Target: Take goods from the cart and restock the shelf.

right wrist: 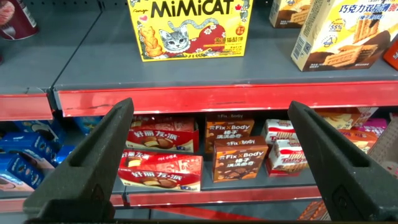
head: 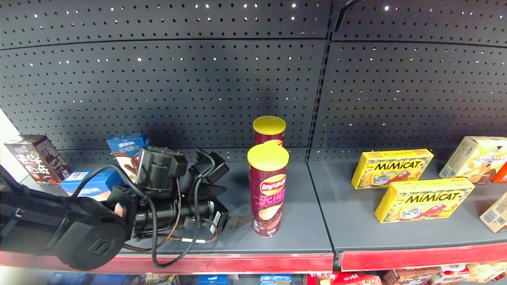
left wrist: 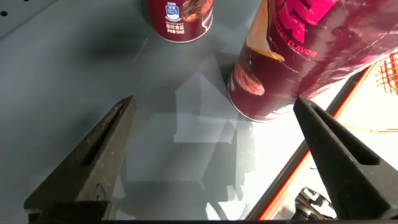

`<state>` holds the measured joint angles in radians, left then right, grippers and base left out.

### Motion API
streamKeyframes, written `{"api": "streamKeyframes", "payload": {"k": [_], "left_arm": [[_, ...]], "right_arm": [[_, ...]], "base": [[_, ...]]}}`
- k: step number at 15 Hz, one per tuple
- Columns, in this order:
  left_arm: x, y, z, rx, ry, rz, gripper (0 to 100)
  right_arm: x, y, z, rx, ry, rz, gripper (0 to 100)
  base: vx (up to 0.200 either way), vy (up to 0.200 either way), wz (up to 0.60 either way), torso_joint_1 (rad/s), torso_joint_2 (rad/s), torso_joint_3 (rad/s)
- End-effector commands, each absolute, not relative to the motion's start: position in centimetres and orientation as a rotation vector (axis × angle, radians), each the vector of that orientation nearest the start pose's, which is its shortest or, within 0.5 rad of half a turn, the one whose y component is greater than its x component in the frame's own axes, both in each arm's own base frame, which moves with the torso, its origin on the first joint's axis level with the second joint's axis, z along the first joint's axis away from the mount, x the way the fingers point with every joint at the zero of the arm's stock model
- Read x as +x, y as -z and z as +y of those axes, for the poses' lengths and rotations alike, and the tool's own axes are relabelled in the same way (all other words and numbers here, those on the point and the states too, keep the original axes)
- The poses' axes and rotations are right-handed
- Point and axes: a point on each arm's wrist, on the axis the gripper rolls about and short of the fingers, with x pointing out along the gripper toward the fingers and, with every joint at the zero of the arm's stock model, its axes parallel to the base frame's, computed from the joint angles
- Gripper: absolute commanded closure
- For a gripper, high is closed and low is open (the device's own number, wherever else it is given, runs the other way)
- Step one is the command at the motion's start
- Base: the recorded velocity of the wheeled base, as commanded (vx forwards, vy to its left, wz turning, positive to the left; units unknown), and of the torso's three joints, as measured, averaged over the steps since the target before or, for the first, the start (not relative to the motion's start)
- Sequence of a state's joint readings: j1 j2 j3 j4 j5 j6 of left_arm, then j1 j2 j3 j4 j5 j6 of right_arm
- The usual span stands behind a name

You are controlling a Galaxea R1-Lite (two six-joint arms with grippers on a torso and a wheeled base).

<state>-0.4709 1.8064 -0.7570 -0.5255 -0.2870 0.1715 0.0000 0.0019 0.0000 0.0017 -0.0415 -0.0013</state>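
While the grey shelf [head: 301,221] fills the head view, the left tool [left wrist: 214,102] hangs low over it, spread wide, gripping nothing. Right tool [right wrist: 211,104] is gaping wide too, empty, facing the shelf's red edge. Two yellow boxes [head: 424,199] stand on their long edges at 3 o'clock on the shelf. Front chip can [head: 268,190] stands upright near the left tool's tips, second can [head: 269,130] right behind at 12 o'clock.

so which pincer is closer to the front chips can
Left. The left pincer is over the shelf, open, with the front chips can just beyond its tips. The right pincer is off the shelf edge, facing the yellow box.
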Motion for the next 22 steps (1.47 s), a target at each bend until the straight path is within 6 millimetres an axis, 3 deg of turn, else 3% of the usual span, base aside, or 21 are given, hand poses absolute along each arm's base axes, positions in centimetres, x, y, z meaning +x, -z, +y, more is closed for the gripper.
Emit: {"api": "streamKeyframes", "payload": {"k": [1, 13, 17, 22], "left_arm": [[27.6, -12.7, -14.7, 0.209, 0.785, 0.469, 0], [28.1, -12.5, -15.3, 0.208, 0.788, 0.469, 0], [26.5, -13.1, -13.2, 0.201, 0.748, 0.467, 0], [24.0, -16.6, -9.6, 0.176, 0.654, 0.354, 0]], "right_arm": [[-2.3, -7.5, -0.1, -0.002, 0.041, 0.003, 0], [-2.3, -7.5, -0.1, -0.002, 0.041, 0.003, 0], [-2.3, -7.5, -0.1, -0.002, 0.041, 0.003, 0], [-2.3, -7.5, -0.1, -0.002, 0.041, 0.003, 0]], "base": [[0.0, 0.0, 0.0, 0.0, 0.0, 0.0], [0.0, 0.0, 0.0, 0.0, 0.0, 0.0], [0.0, 0.0, 0.0, 0.0, 0.0, 0.0], [0.0, 0.0, 0.0, 0.0, 0.0, 0.0]]}}
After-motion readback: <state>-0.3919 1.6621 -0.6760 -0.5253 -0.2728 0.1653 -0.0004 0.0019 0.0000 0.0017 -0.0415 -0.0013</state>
